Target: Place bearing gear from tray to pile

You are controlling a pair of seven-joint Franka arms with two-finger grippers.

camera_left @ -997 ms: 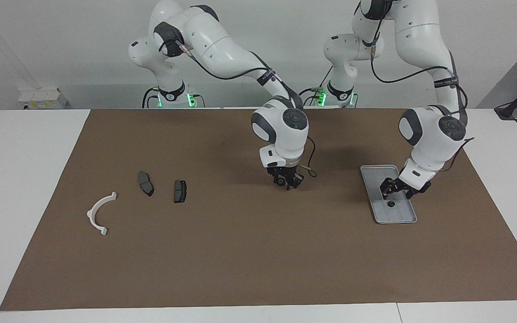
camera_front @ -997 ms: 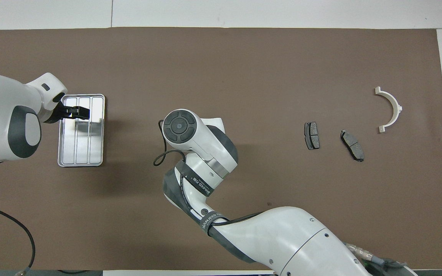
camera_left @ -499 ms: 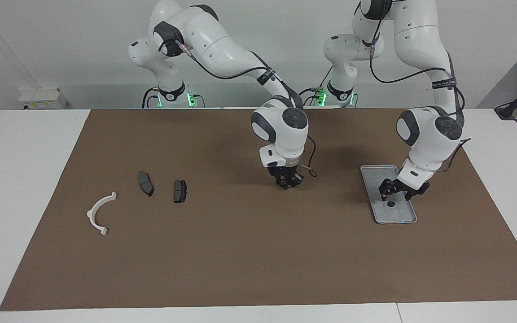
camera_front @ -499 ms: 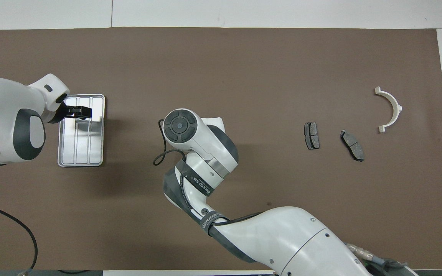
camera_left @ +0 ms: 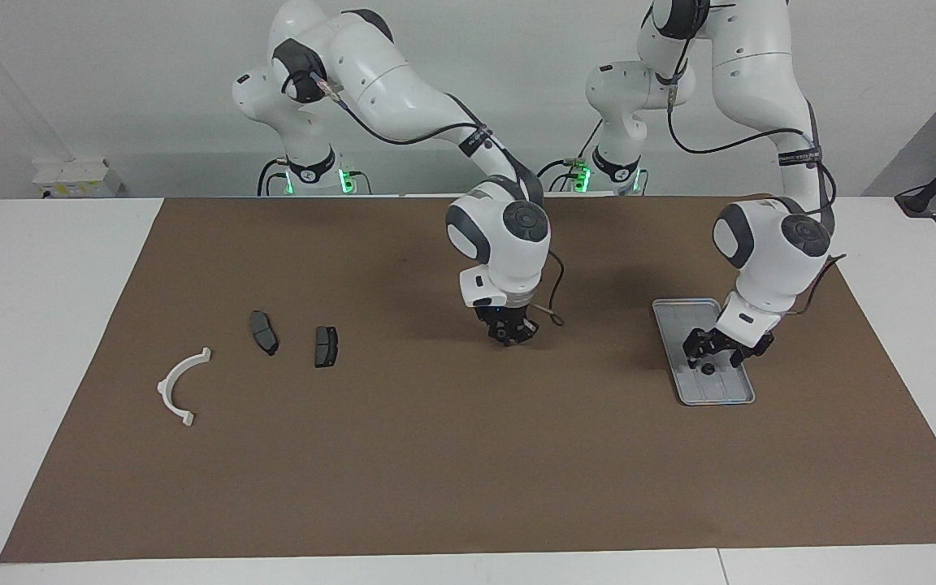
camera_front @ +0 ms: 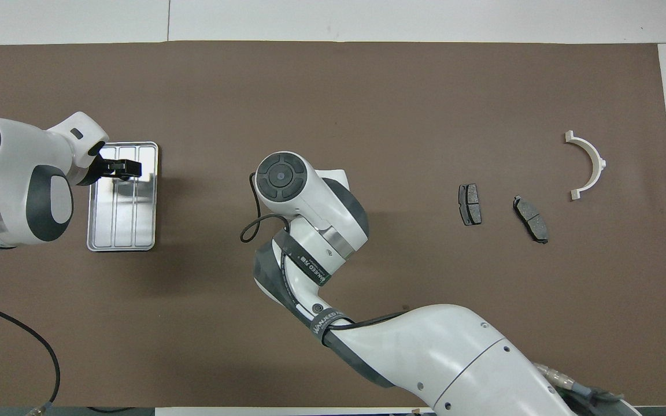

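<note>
The grey ridged tray (camera_left: 671,313) (camera_front: 122,225) lies at the left arm's end of the mat. A small dark bearing gear (camera_left: 708,368) sits in it. My left gripper (camera_left: 713,360) (camera_front: 122,169) hangs open just over that gear and covers it in the overhead view. My right gripper (camera_left: 509,335) hovers low over the middle of the mat, shut on another small dark bearing gear. In the overhead view its own wrist (camera_front: 281,179) hides it. The pile lies at the right arm's end: a white bracket (camera_left: 166,382) (camera_front: 599,159) and two brake pads (camera_left: 263,331) (camera_left: 326,346).
A brown mat (camera_left: 435,455) covers most of the white table. A loose black cable (camera_left: 553,313) loops from the right wrist. Bare mat separates the right gripper from the brake pads (camera_front: 470,204) (camera_front: 531,218).
My right gripper closed further and shifted a little toward the pile end. My left gripper sank slightly closer to the gear in the tray, still open.
</note>
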